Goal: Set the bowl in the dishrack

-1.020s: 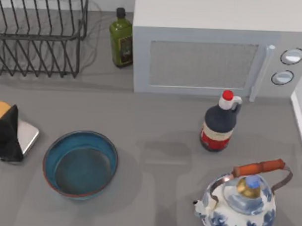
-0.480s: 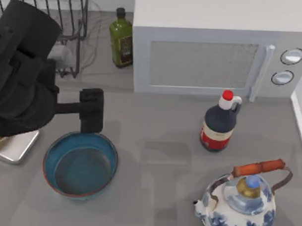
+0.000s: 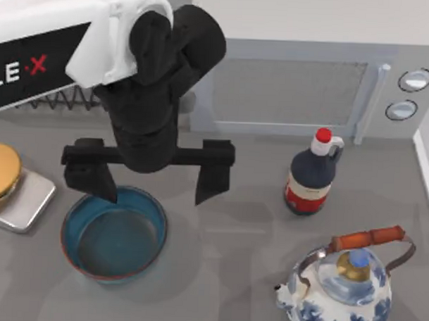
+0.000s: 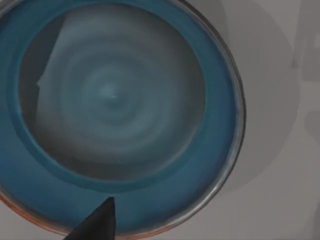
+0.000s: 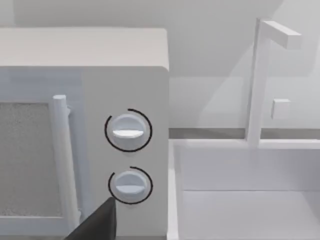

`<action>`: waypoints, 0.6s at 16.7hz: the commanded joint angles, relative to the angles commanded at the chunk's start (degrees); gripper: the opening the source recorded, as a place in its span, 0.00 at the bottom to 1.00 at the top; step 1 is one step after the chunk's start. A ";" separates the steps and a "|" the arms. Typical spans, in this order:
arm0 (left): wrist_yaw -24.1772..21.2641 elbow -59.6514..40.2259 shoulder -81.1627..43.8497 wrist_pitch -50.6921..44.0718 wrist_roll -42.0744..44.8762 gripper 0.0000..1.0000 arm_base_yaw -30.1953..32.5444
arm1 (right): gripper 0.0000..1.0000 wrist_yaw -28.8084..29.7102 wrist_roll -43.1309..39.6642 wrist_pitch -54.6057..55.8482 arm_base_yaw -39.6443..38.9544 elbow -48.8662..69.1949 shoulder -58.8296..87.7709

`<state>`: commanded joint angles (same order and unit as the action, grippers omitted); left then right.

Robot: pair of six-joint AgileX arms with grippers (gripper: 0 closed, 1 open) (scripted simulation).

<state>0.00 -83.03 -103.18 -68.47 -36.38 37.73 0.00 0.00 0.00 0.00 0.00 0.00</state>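
The blue bowl [image 3: 113, 233] with its reddish-brown rim sits on the grey counter at front left, and its greyish bottom shows in the left wrist view [image 4: 110, 95]. My left gripper [image 3: 148, 193] hangs open just over the bowl's far rim. One finger [image 3: 87, 177] is above the rim's left part, and the other stands apart to the right of the bowl. A dark fingertip [image 4: 95, 225] shows over the bowl's blue wall. The black wire dishrack [image 3: 61, 99] is at the back left, mostly hidden behind my left arm. My right gripper [image 5: 97, 225] is parked facing the microwave's knobs.
A white microwave [image 3: 287, 85] fills the back. A dark bottle with a red cap [image 3: 311, 174] stands in front of it. A blue-and-white teapot [image 3: 344, 285] is at front right. A silver block [image 3: 26, 200] carrying a yellow round thing is at the left edge. A white sink [image 5: 250, 200] lies beside the microwave.
My left arm has swung in from the left to above the bowl's far edge, its fingers now spread wide. It now covers the rack and the green bottle. The bowl has not moved.
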 joint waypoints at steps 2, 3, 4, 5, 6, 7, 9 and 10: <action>-0.04 -2.13 -2.01 -1.36 -0.83 1.00 0.87 | 1.00 0.00 0.00 0.00 0.00 0.00 0.00; -0.05 -2.40 -2.24 -1.52 -0.93 1.00 0.98 | 1.00 0.00 0.00 0.00 0.00 0.00 0.00; -0.05 -2.40 -2.24 -1.52 -0.93 1.00 0.98 | 1.00 0.00 0.00 0.00 0.00 0.00 0.00; -0.05 -2.40 -2.24 -1.52 -0.93 1.00 0.98 | 1.00 0.00 0.00 0.00 0.00 0.00 0.00; -0.05 -2.40 -2.24 -1.52 -0.93 1.00 0.98 | 1.00 0.00 0.00 0.00 0.00 0.00 0.00; -0.05 -2.24 -2.07 -1.37 -0.86 1.00 0.70 | 1.00 0.00 0.00 0.00 0.00 0.00 0.00; -0.05 -1.41 -2.41 -0.47 -0.78 1.00 0.75 | 1.00 0.00 0.00 0.00 0.00 0.00 0.00; -0.05 -0.32 -2.85 0.86 -0.74 1.00 0.77 | 1.00 0.00 0.00 0.00 0.00 0.00 0.00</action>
<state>-0.05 -83.35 -106.04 -67.61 -37.12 38.50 0.00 0.00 0.00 0.00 0.00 0.00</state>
